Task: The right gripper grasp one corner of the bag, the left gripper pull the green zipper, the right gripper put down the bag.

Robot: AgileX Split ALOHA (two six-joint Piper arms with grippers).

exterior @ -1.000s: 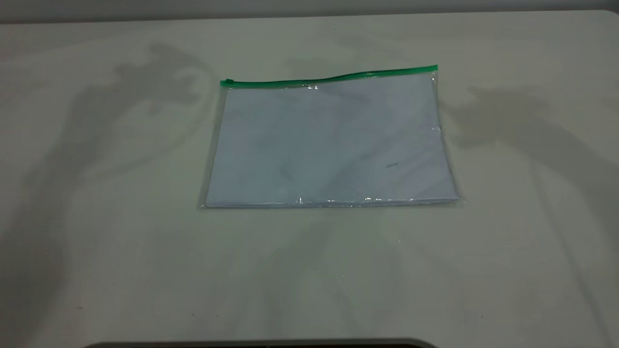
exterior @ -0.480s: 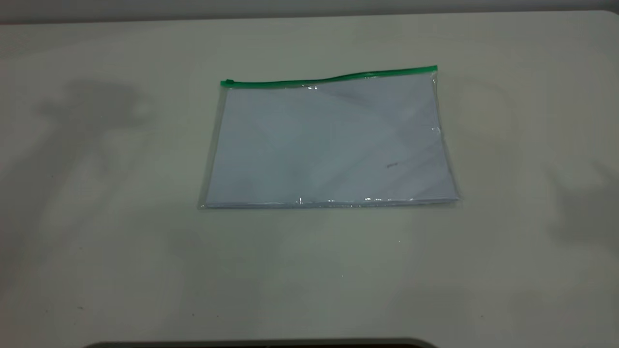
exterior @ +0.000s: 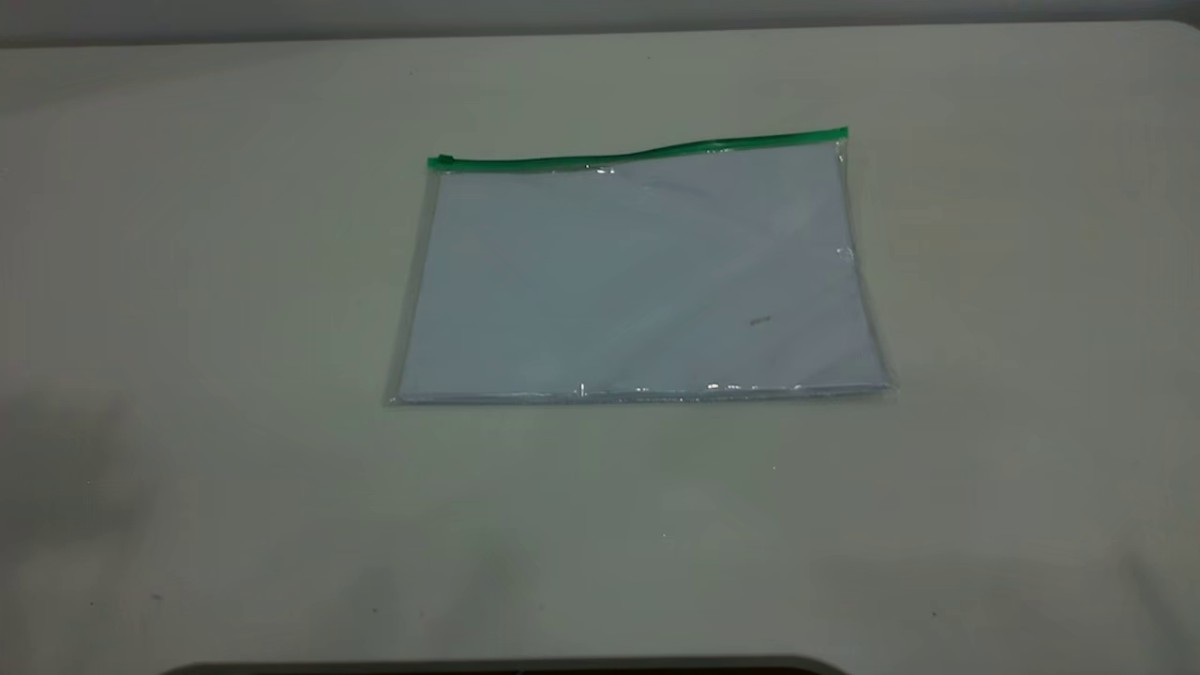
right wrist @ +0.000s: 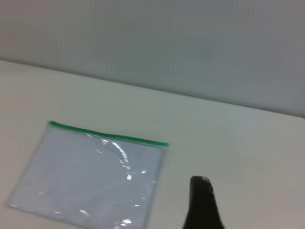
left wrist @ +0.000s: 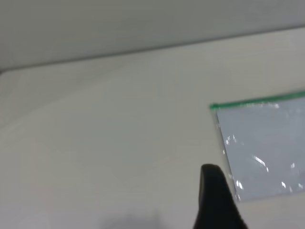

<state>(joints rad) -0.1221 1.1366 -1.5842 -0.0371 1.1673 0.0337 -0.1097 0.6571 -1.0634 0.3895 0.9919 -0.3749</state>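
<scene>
Open table (exterior: 187,281) on all four sides of bag (exterior: 637,281), flat at centre. Green zipper (exterior: 637,153) along far edge, reachable from above. Left gripper (left wrist: 217,200) and right gripper (right wrist: 202,205) well apart from bag.

Bag (right wrist: 90,181) lies flat on the pale table (right wrist: 228,138), white paper showing through, glare spots on the plastic. Green zipper (right wrist: 107,135) runs along its far edge, toward the wall. One dark finger (right wrist: 202,205) of the right gripper is in view, beside the bag's corner, not touching it.
</scene>
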